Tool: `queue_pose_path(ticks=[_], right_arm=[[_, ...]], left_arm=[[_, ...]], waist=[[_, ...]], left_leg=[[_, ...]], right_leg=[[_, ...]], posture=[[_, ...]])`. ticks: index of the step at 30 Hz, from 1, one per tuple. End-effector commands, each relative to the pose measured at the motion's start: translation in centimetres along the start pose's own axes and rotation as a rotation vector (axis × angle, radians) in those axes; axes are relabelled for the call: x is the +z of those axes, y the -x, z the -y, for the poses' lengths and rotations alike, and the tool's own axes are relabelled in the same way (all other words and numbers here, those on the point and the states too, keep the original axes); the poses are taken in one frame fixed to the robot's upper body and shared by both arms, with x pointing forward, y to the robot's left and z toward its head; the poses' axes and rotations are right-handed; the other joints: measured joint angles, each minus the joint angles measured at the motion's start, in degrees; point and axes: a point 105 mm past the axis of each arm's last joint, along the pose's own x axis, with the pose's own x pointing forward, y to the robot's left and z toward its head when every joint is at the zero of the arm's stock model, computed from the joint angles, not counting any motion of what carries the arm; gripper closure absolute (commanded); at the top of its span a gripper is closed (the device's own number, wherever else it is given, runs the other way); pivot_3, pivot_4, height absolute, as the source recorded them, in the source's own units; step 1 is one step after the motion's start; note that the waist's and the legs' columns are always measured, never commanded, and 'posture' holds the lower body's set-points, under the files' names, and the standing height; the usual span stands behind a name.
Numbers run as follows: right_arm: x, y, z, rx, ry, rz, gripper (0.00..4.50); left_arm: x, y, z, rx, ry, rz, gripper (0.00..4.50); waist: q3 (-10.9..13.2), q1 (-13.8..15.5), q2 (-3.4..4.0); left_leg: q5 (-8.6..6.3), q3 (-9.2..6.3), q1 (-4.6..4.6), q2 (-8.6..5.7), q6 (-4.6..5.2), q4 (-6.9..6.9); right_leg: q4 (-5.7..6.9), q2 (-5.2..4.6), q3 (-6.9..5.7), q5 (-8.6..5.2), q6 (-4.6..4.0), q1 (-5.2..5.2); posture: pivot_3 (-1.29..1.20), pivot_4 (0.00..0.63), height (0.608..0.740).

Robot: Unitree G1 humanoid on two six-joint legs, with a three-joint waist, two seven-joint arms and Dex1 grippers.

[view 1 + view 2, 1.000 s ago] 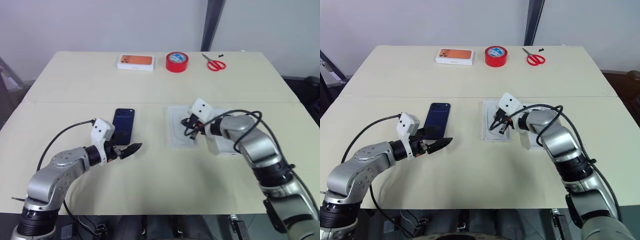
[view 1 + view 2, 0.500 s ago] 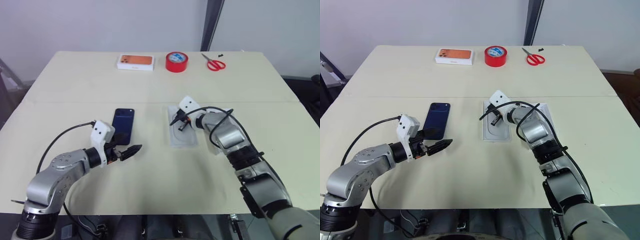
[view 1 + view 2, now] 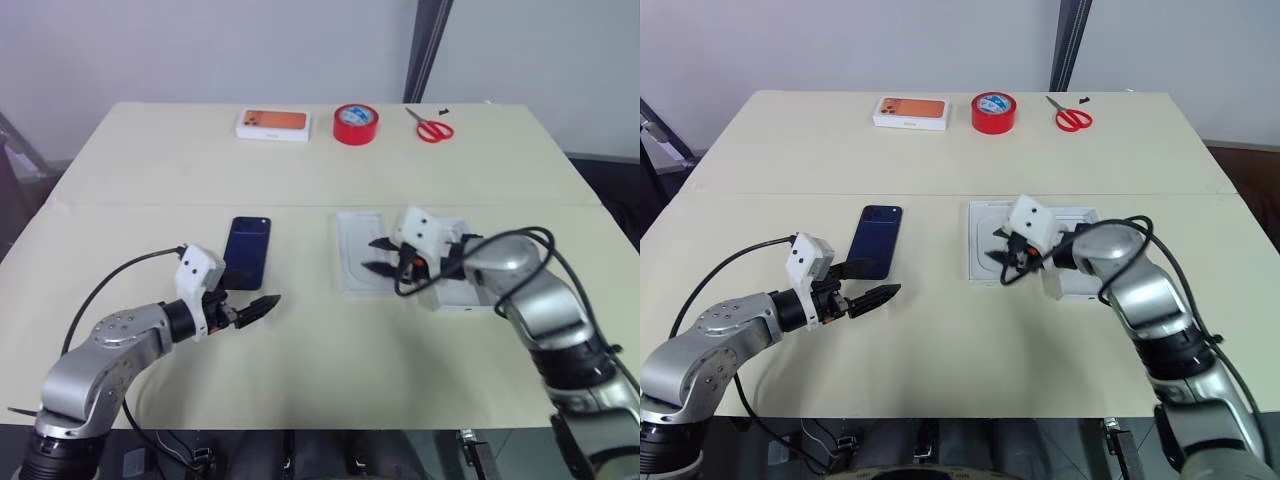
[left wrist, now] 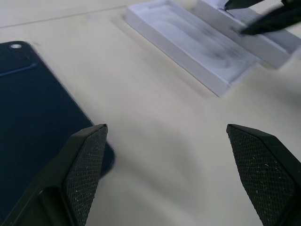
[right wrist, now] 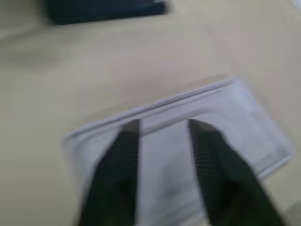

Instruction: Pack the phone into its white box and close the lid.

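On the counter [image 3: 320, 350], head views: the phone [image 3: 246, 251] lies flat, left of a white tray [image 3: 360, 262].
Left wrist view: left gripper [image 4: 169, 174] jaws wide, empty, beside the phone.
Right wrist view: right gripper [image 5: 162, 155] jaws parted, empty, over the tray.

Far edge of my table [image 3: 150, 170], three items in row. White box with orange picture [image 3: 272, 124] at 11 o'clock, flat. Red tape roll [image 3: 355, 123] at 12, just beside it. Red-handled scissors [image 3: 430, 126] at 1, closed.
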Motion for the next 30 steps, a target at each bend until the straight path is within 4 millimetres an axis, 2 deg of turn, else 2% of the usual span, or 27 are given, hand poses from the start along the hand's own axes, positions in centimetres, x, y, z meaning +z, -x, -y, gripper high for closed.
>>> queue_pose_path(ticks=[1,9,17,21,24,28,30], right_arm=[[0.0,0.1,-3.2,0.124,0.047,-0.005,1.61],[-2.4,-1.3,-2.5,0.061,0.088,-0.086,1.61],[-1.1,-0.8,-2.6,0.081,0.112,-0.030,1.61],[0.1,-0.6,-1.5,0.040,0.107,0.007,1.61],[-0.6,-1.1,-0.8,0.021,0.118,-0.026,1.61],[-1.7,-1.8,-0.9,0.034,0.126,-0.055,1.61],[-2.0,-2.1,-1.0,0.041,0.131,-0.061,2.13]], left_arm=[[0.5,0.0,2.7,-0.151,-0.106,-0.003,0.23],[0.3,0.0,3.1,-0.198,-0.152,-0.030,0.23],[-0.4,0.3,2.9,-0.177,-0.156,-0.054,0.23],[-0.5,0.4,2.8,-0.165,-0.152,-0.055,0.23],[-0.5,0.2,2.8,-0.162,-0.152,-0.051,0.23],[-0.4,0.1,2.6,-0.156,-0.155,-0.045,0.23],[-0.3,0.1,2.4,-0.148,-0.158,-0.043,0.23]], waist=[[0.01,-0.30,0.03],[0.00,-0.05,0.08],[0.00,-0.05,0.08],[0.01,-0.07,0.08],[0.01,-0.11,0.08],[0.01,0.05,0.08],[0.01,0.00,0.08]], left_leg=[[0.00,0.00,0.03,0.02,0.00,-0.03],[0.01,0.01,0.04,0.02,-0.02,-0.02],[0.01,0.01,0.05,0.02,-0.02,-0.02],[0.01,0.01,0.05,0.02,-0.02,-0.02],[0.01,0.01,0.05,0.02,-0.02,-0.02],[0.01,0.01,0.05,0.02,-0.02,-0.01],[0.01,0.02,0.04,0.02,-0.02,-0.01]], right_leg=[[-0.01,0.00,0.01,0.00,0.00,0.01],[-0.03,0.00,0.02,0.00,-0.03,0.01],[-0.03,0.00,0.02,0.00,-0.03,0.03],[-0.03,0.00,0.02,0.00,-0.02,0.03],[-0.03,0.00,0.02,0.00,-0.02,0.03],[-0.04,0.00,0.01,0.00,-0.02,0.03],[-0.04,0.00,0.01,0.00,-0.02,0.04]], posture=[[0.00,0.150,0.725],[0.00,0.150,0.725],[0.00,0.150,0.725],[0.00,0.150,0.725],[0.00,0.150,0.725],[0.00,0.150,0.725],[0.00,0.150,0.725]])
